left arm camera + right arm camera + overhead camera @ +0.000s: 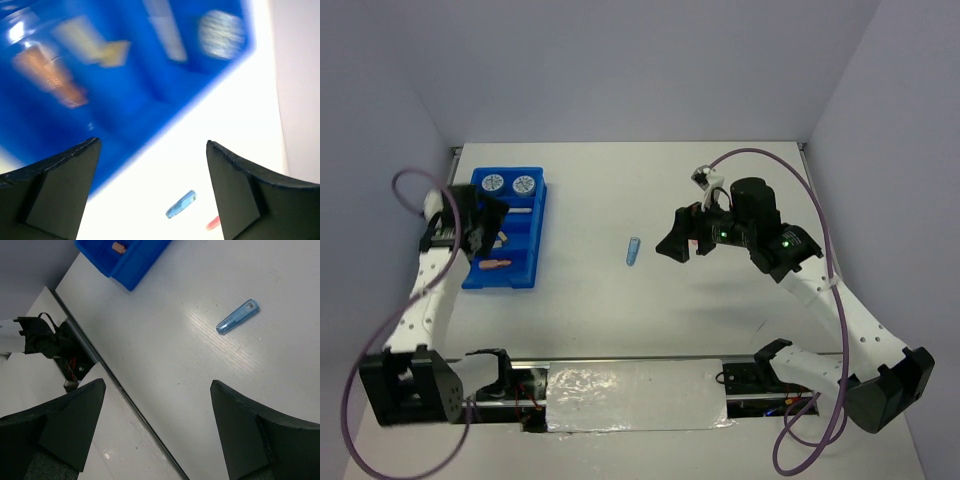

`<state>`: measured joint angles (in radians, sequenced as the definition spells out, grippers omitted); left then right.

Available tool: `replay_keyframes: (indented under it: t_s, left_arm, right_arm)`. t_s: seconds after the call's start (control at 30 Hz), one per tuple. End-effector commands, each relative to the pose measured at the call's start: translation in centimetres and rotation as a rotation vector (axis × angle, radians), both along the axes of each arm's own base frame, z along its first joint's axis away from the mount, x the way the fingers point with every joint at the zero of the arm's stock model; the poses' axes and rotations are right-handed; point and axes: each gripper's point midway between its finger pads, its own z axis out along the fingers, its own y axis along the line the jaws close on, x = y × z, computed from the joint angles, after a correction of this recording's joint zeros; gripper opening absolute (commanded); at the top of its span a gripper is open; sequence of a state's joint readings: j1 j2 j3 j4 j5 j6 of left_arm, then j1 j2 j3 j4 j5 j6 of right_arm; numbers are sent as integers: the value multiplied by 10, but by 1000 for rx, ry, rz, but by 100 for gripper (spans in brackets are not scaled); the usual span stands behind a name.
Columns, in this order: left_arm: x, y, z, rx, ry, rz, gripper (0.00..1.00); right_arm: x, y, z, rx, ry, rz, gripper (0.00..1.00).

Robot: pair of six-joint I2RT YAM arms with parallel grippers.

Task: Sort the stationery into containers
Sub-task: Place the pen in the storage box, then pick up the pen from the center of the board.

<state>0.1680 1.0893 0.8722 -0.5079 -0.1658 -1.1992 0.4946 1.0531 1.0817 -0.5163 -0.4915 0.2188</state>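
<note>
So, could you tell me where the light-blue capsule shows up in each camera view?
Top external: light-blue capsule at table centre, right of the blue tray.
Left wrist: capsule low centre, below the tray.
Right wrist: capsule upper right, tray upper left.
Shared landmark: the tray.

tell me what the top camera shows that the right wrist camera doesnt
Only the top view: both arms whole, the left gripper over the blue tray, and two round rolls at the tray's far end.

Only the right wrist view: the right gripper seen from inside, its fingers spread with bare table between them.

Both: the light-blue capsule lying alone on the table, and the tray, though the wrist view catches only one corner, with a pinkish piece in it.
</note>
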Motion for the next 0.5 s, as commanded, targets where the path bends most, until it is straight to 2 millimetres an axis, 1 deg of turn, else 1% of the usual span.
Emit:
replay_keyframes:
  t_s: [0.0,0.03,0.07,0.1,0.13,0.17,0.2,0.23,0.27,0.3,0.33,0.37,0.4,0.47]
  left_arm:
    - [70,-73,82,255,-143,-364,99]
    - [90,-87,128,336,-184,-383,99]
    - [107,-108,84,413,-14,-525,99]
    - [110,-147,79,434,20,-634,99]
    - [125,-174,94,473,-15,-751,99]
    - [140,-199,54,469,65,-828,99]
    - [130,-225,41,482,121,-905,99]
    - [132,-252,39,461,93,-1004,99]
    - [133,-266,11,466,147,-1061,99]
    - [129,-288,3,457,133,-1118,99]
    - [125,-299,-6,446,139,-1165,99]
    - [121,-306,-22,434,172,-1195,99]
    - [116,-316,-27,433,174,-1227,99]
    - [109,-323,-43,427,210,-1267,99]
  right_arm:
    - [6,-3,29,36,-78,-30,94]
    - [8,-4,28,32,-77,-43,94]
    - [12,-7,29,26,-75,-76,94]
    - [13,-9,28,18,-65,-97,94]
    - [16,-13,28,10,-60,-126,94]
    - [19,-16,33,11,-58,-160,94]
    - [24,-25,33,-8,-59,-217,94]
    - [26,-29,36,-11,-61,-246,94]
    - [27,-34,41,-9,-62,-275,94]
    - [26,-39,41,-18,-62,-299,94]
    - [27,-43,42,-21,-59,-313,94]
    - [26,-45,44,-23,-58,-319,94]
    - [24,-48,43,-29,-52,-324,94]
    - [22,-51,39,-37,-44,-333,94]
